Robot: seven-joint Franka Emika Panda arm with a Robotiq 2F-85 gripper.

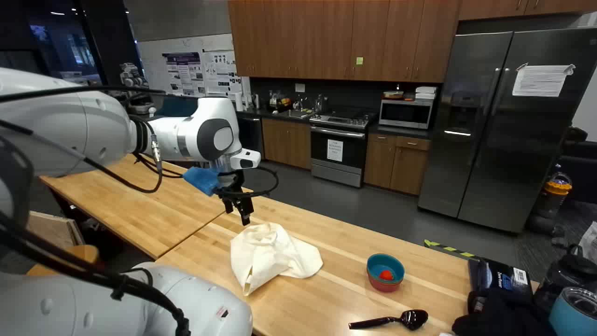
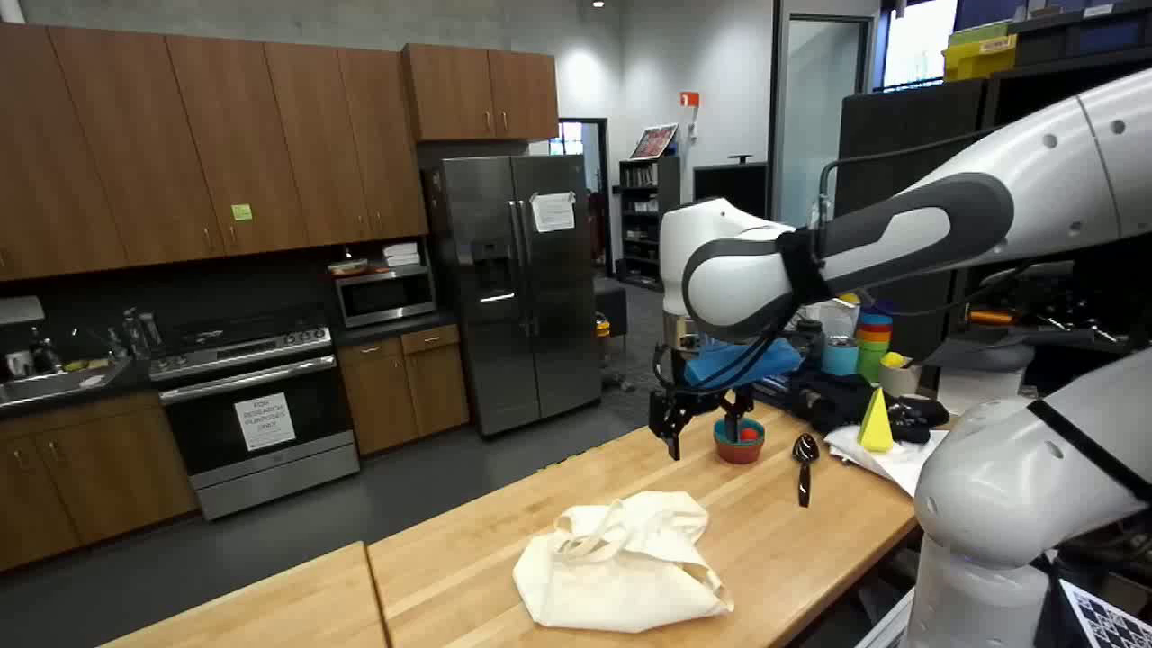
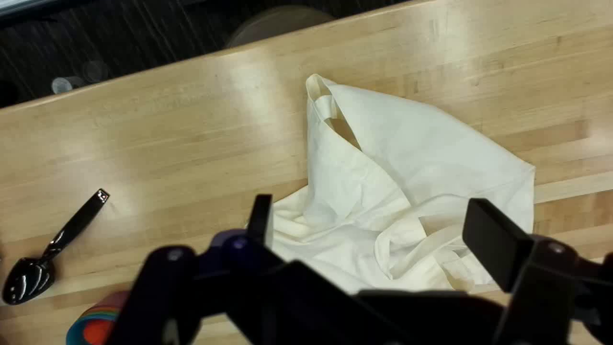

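We see the gripper (image 3: pixel 373 225) with its fingers spread wide and nothing between them, hanging above the cream cloth bag (image 1: pixel 275 256), which lies crumpled on the wooden table (image 1: pixel 336 247). Fabric is our main worry: if the fingers were to close too high, or on one slack fold, we would likely pinch little and it could slip free; too low, and they may knock the wood through thin cloth. A strap (image 3: pixel 383 249) curls beneath the fingers, so one of them could hook it and drag the whole bag askew. The cable (image 1: pixel 276 178) looping beside the gripper might also snag on raised cloth. As for edges, the bag's gaping corner (image 3: pixel 316 127) points at the table edge (image 3: pixel 153 75) by the robot's base (image 2: pixel 972 585) and sits near it, so a pull that way could leave fabric hanging over. We find more room sideways: a stretch of wood separates the bag from the black spoon (image 2: pixel 805 472) and the stacked bowls (image 1: pixel 383 285) with a red object (image 1: pixel 386 275) inside, and on the opposite side wood runs on to the seam (image 2: pixel 376 594) between the two tabletops.
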